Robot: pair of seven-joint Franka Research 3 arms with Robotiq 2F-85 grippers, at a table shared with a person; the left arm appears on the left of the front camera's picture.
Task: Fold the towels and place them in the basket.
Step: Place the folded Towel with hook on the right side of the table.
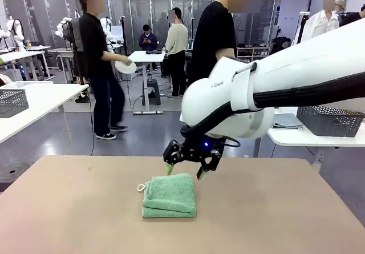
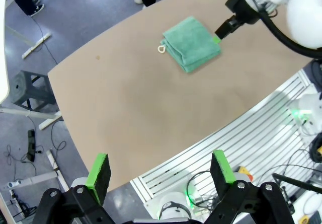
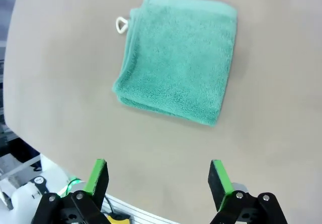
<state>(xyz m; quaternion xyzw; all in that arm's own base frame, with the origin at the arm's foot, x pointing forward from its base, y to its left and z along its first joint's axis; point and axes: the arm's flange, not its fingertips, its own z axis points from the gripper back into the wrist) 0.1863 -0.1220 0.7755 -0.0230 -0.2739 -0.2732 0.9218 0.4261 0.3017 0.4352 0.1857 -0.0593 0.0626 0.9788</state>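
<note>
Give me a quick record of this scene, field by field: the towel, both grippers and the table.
towel: one, mint green, folded, lying flat on the table
loop: white, at the towel's far left corner in the front view
right gripper: open, empty, high above the table near the towel
left gripper: open, empty, well away from the towel

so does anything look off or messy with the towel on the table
Nothing stands out. The towel lies neatly folded on the table, its white loop poking out at one corner.
</note>
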